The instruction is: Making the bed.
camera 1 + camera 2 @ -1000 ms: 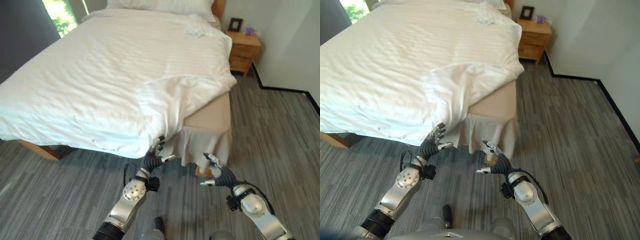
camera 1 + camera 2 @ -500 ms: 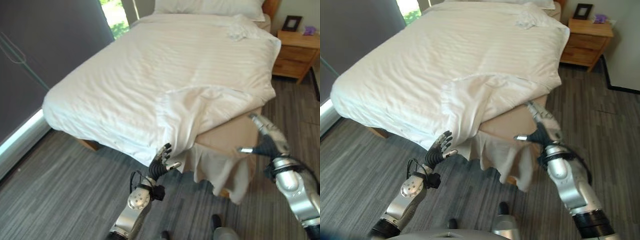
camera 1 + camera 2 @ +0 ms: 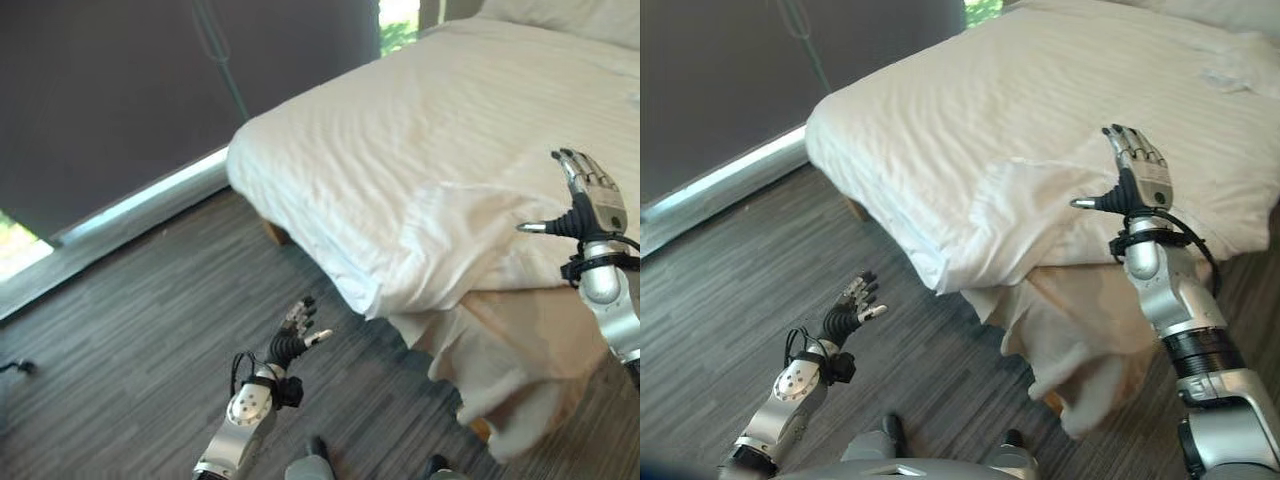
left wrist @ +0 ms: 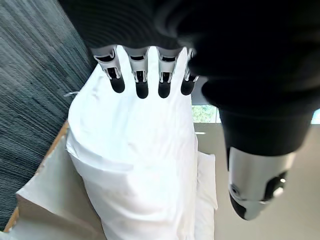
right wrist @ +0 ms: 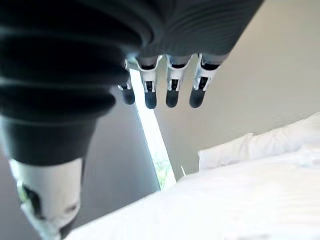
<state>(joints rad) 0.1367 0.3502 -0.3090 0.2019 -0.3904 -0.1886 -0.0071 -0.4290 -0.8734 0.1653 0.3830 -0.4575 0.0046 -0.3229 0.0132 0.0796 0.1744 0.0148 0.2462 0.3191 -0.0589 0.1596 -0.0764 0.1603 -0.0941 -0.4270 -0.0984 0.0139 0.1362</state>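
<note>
A bed with a white striped duvet [image 3: 420,130] fills the upper right. At its near corner the duvet is folded back [image 3: 1025,215], baring the tan mattress [image 3: 520,320] and a beige bed skirt [image 3: 1080,370] that hangs to the floor. My right hand [image 3: 1138,170] is raised above that folded corner, fingers straight, holding nothing. My left hand [image 3: 847,312] hovers low over the floor, left of the bed corner, fingers spread and empty. White pillows [image 5: 250,147] lie at the head of the bed.
Grey striped carpet [image 3: 150,330] runs from the bed to a dark wall [image 3: 120,90] with a bright strip at its base [image 3: 140,195]. The bed's wooden frame [image 3: 272,232] shows under the duvet's edge. A window [image 3: 982,10] lies beyond the bed.
The camera has swung left, so the bed now sits at the right. My right hand has risen above the folded corner. My left hand has come away from the duvet's edge.
</note>
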